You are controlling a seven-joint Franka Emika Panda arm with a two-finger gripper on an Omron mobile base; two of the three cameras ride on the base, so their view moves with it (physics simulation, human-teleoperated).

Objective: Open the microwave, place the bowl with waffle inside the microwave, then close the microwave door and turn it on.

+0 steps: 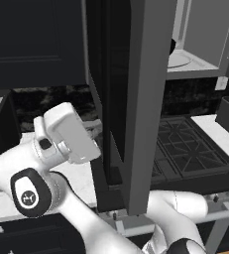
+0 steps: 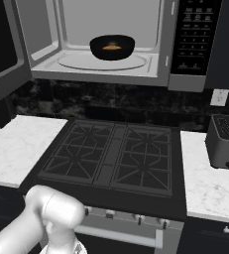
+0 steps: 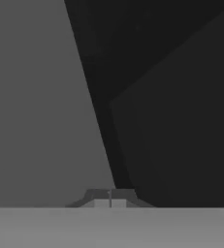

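Microwave [image 2: 106,44] hangs above the stove [image 2: 111,158] with its cavity open; the black bowl [image 2: 112,47] sits on the round turntable inside, and the golden waffle [image 2: 111,47] lies in the bowl. To the right of the cavity is the dark keypad panel [image 2: 193,37]. The microwave door [image 1: 136,99] is swung wide out toward the near left, its grey frame edge and dark glass standing between the arm's hand and the oven in the left base view. The gripper [image 3: 109,202] is pressed shut with nothing between its fingertips, right up against the door's grey face and dark edge in the hand view. On the white counter to the right of the stove stands a dark toaster [image 2: 226,141], well apart from the door. Dark cupboards [image 1: 34,42] hang to the left of the microwave.
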